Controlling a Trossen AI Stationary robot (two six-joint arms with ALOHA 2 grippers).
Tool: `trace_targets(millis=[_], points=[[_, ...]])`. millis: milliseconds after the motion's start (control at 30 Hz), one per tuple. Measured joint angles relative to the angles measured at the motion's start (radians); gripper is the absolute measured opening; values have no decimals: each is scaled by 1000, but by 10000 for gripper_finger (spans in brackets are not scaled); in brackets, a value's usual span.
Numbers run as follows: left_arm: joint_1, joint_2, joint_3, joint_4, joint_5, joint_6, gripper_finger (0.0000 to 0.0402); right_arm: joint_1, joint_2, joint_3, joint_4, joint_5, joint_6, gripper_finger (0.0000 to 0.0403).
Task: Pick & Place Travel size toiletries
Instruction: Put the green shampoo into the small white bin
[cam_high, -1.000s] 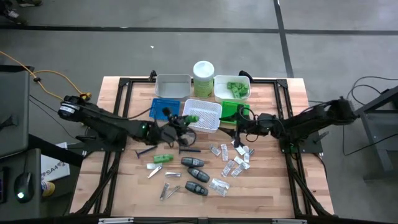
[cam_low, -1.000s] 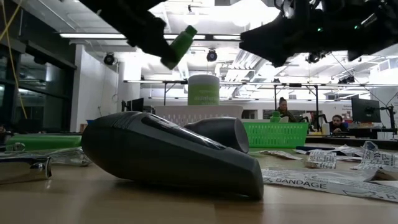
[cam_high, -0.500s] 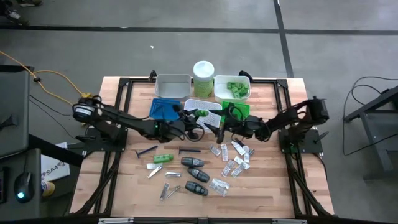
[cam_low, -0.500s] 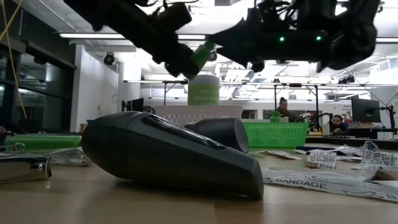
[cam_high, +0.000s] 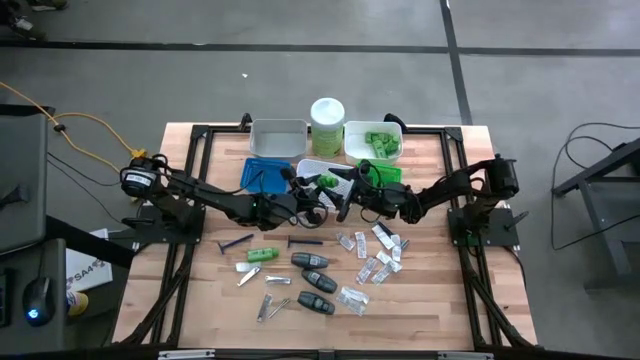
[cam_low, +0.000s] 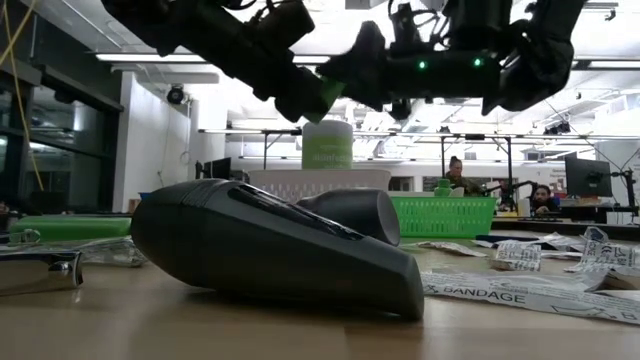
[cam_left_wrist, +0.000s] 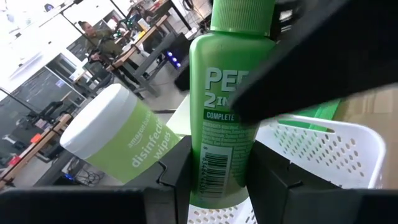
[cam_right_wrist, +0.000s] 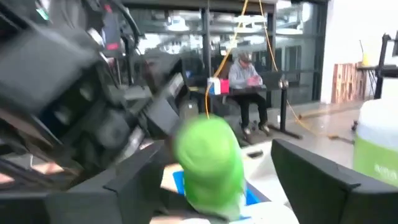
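Nearest the low camera lay a dark grey oval case (cam_low: 275, 250) on the table (cam_high: 440, 310), a second case behind it, bandage packets (cam_low: 520, 285) to one side. Seen from above, more cases, silver clippers (cam_high: 272, 306), a blue razor (cam_high: 235, 243), a loose green tube (cam_high: 262, 256) and clear packets (cam_high: 375, 260) were scattered over the near half.

Above mid-table, over the white tray (cam_high: 322, 172), the left gripper (cam_high: 312, 190) had its fingers clamped round the body of a green tube (cam_left_wrist: 233, 99), held off the surface. The right gripper (cam_high: 348, 198) faced it, fingers spread wide to either side of the tube's cap (cam_right_wrist: 208, 155), not closed on it.

Beyond: blue tray (cam_high: 262, 174), green tray (cam_high: 385, 176), grey tray (cam_high: 279, 135), the disinfecting-wipes canister (cam_high: 327, 124), and a white bin (cam_high: 373, 141) holding green tubes. People sat at desks far behind.
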Motion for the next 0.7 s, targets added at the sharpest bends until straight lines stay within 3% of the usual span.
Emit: trace_targets(millis=[400, 567, 700], points=[[1, 0, -1, 0, 6, -13, 114, -43, 0, 2, -43, -92, 59, 103], [1, 0, -1, -2, 19, -19, 123, -44, 0, 2, -46, -86, 60, 101], [1, 0, -1, -6, 16, -19, 158, -43, -27, 2, -104, -41, 36, 89]])
